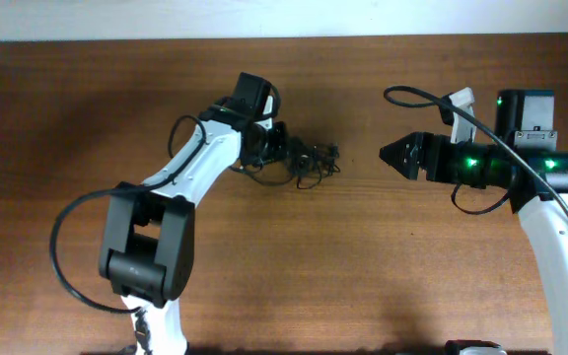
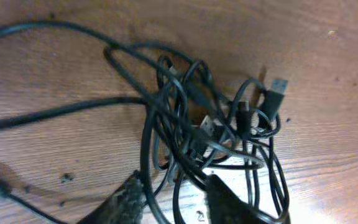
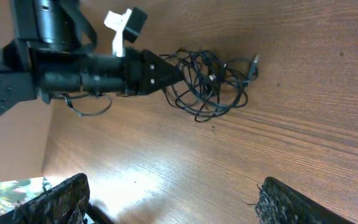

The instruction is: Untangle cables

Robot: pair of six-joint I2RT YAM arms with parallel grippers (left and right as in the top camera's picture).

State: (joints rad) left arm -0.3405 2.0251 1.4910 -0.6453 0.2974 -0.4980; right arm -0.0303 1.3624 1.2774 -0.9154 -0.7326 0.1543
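Observation:
The cables (image 1: 312, 163) lie as a knotted black clump at the table's middle, also seen as the tangle (image 2: 210, 124) close up and the clump (image 3: 210, 84) from the right side. A silver plug end (image 2: 277, 87) sticks out on the right. My left gripper (image 1: 286, 148) is down at the clump's left edge. Its jaws (image 2: 173, 186) are narrowed but still apart, with a few strands running through the gap. My right gripper (image 1: 385, 154) hovers open to the right of the clump, clear of it, with nothing between its fingers (image 3: 61, 199).
The wooden table (image 1: 294, 266) stretches bare in front of the clump. The left arm's own thicker black cable (image 1: 67, 256) loops beside its base. A pale wall edge (image 1: 264, 20) runs along the back.

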